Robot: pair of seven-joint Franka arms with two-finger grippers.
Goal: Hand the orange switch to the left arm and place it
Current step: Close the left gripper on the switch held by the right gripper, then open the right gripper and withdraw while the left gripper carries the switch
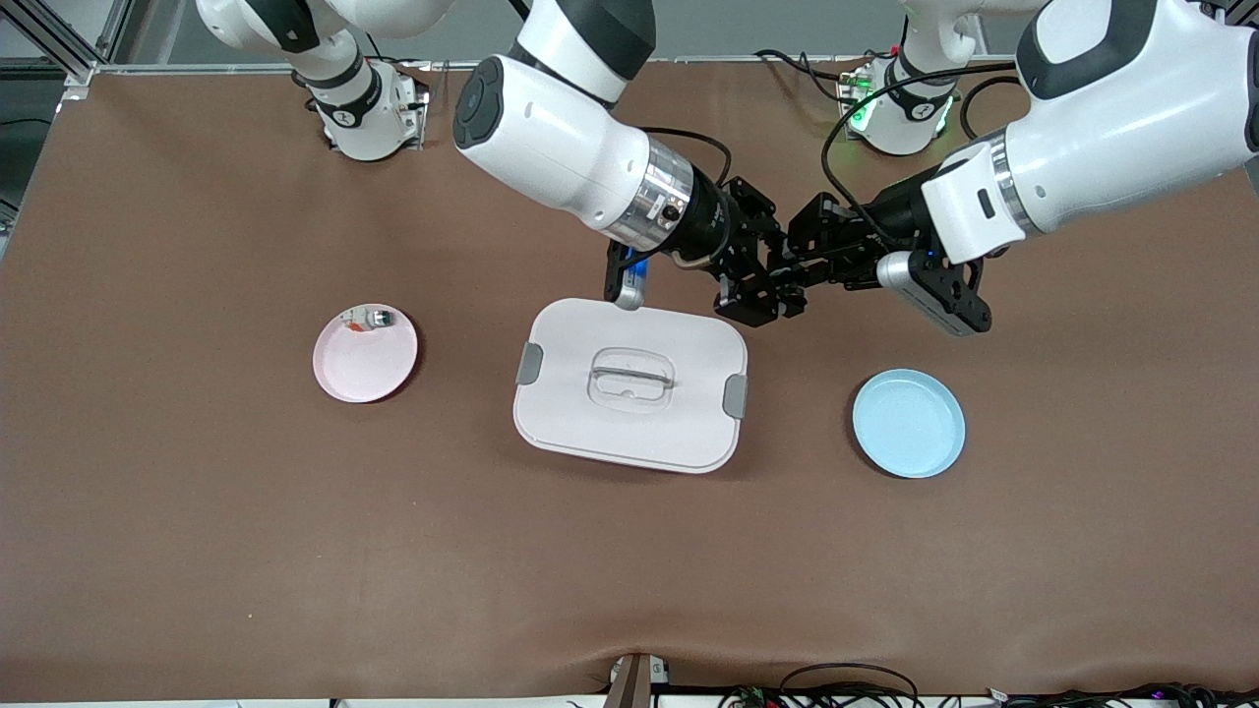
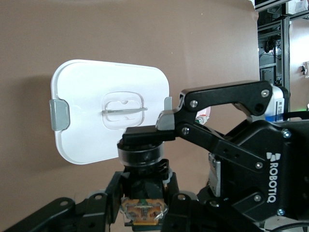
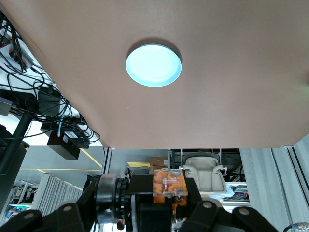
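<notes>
You've got the orange switch (image 3: pixel 167 187) pinched between both tools in mid-air, over the table just off the box (image 1: pixel 629 393) at its one o'clock corner. Left gripper (image 1: pixel 799 278) and right gripper (image 1: pixel 762 285) are both clamped on it, so loosen the right only once the left's hold looks square, then carry it toward the blue plate (image 1: pixel 908 423) at four o'clock.

You see a white box (image 1: pixel 629 398) with grey latches (image 1: pixel 735 395) and a clear handle (image 1: pixel 630 379) on a brown table (image 1: pixel 197 511), a pink plate (image 1: pixel 365 359), a pale blue plate (image 1: pixel 908 424), white arms (image 1: pixel 561 147) with black grippers, and an orange-marked black switch (image 3: pixel 168 187).
</notes>
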